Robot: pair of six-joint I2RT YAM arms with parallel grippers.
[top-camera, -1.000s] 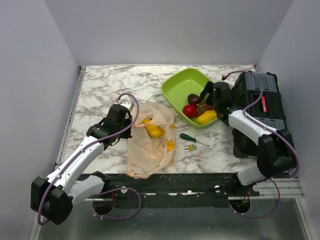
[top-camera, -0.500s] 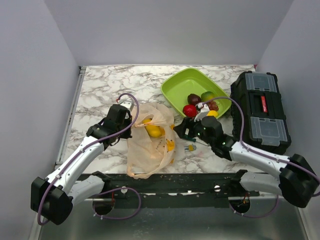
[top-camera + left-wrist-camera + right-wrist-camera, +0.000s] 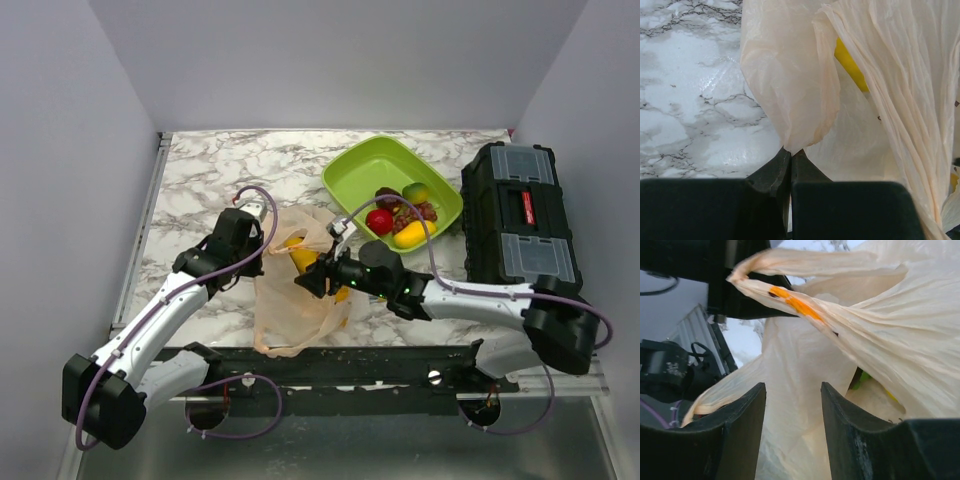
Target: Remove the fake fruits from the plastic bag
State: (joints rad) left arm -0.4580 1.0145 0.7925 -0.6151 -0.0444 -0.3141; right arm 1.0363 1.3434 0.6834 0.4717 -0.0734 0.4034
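The peach plastic bag [image 3: 290, 300] lies crumpled near the table's front edge. A yellow fake fruit [image 3: 305, 259] shows through its mouth, and also in the left wrist view [image 3: 850, 65]. My left gripper [image 3: 262, 240] is shut on a fold of the bag's rim [image 3: 790, 75], holding it up. My right gripper [image 3: 308, 283] hovers at the bag's mouth. Its jaws stand open, and between them I see only bag film [image 3: 865, 340]. More fake fruits lie in the lime-green tray [image 3: 366, 165]: a red apple [image 3: 379, 221], a dark plum [image 3: 387, 198] and a yellow piece [image 3: 411, 236].
A black toolbox [image 3: 520, 225] stands at the right edge, beside the tray. My right arm stretches across the table's front, from its base at the right to the bag. Grey walls close in the marble table on three sides.
My right arm has swung from the tray over to the bag's mouth, and its jaws have narrowed. The left gripper and the bag rim it holds have stayed put.
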